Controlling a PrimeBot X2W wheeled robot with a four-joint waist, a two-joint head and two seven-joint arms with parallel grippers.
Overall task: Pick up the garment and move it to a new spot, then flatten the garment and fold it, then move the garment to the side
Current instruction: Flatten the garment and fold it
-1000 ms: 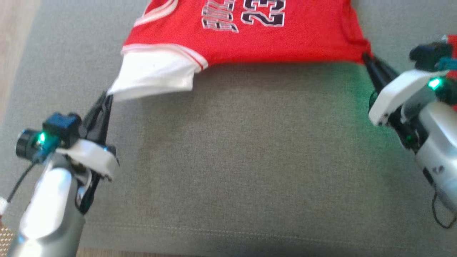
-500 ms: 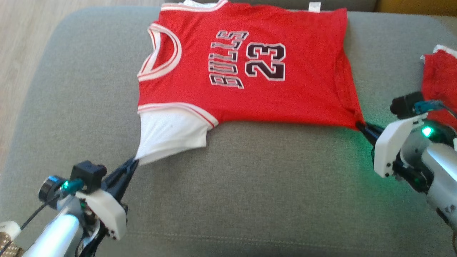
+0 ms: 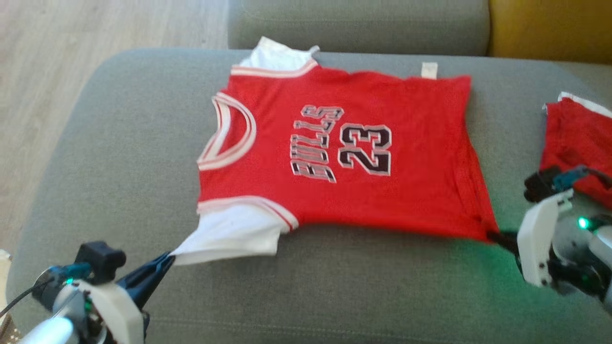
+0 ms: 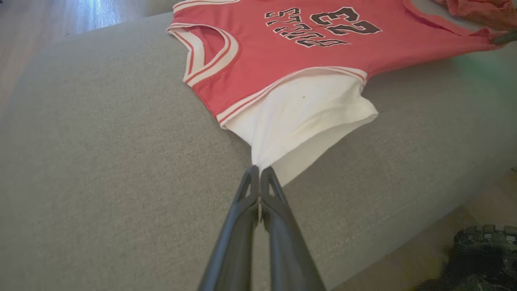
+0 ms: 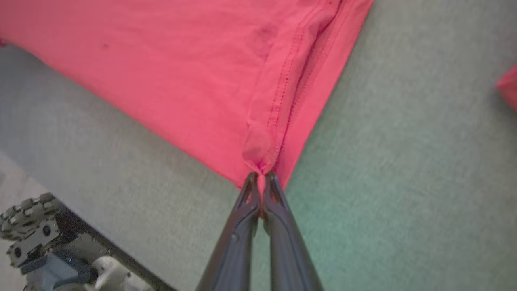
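Note:
The garment (image 3: pixel 344 153) is a red jersey with white sleeves, a white-trimmed neck and a dark "23", spread face up across the grey sofa cushion (image 3: pixel 114 143). My left gripper (image 3: pixel 168 258) is shut on the tip of the near white sleeve (image 4: pixel 301 113), pulling it to a point; its closed fingers (image 4: pixel 264 194) pinch the white cloth. My right gripper (image 3: pixel 492 235) is shut on the jersey's near hem corner (image 5: pixel 262 155), where the red fabric bunches between the fingertips (image 5: pixel 252 190). The jersey (image 5: pixel 181 64) stretches taut between both grips.
A second red cloth (image 3: pixel 576 138) lies on the cushion at the far right, beside my right wrist. A yellow surface (image 3: pixel 550 28) and the sofa back (image 3: pixel 358 24) stand behind. Wooden floor (image 3: pixel 71 38) runs along the left. The robot's wheeled base (image 5: pixel 36 238) sits below the cushion edge.
The head camera has tilted up, so the whole jersey and sofa back now show. Both grippers stay shut on the sleeve tip and hem corner, drawing them toward the cushion's near edge.

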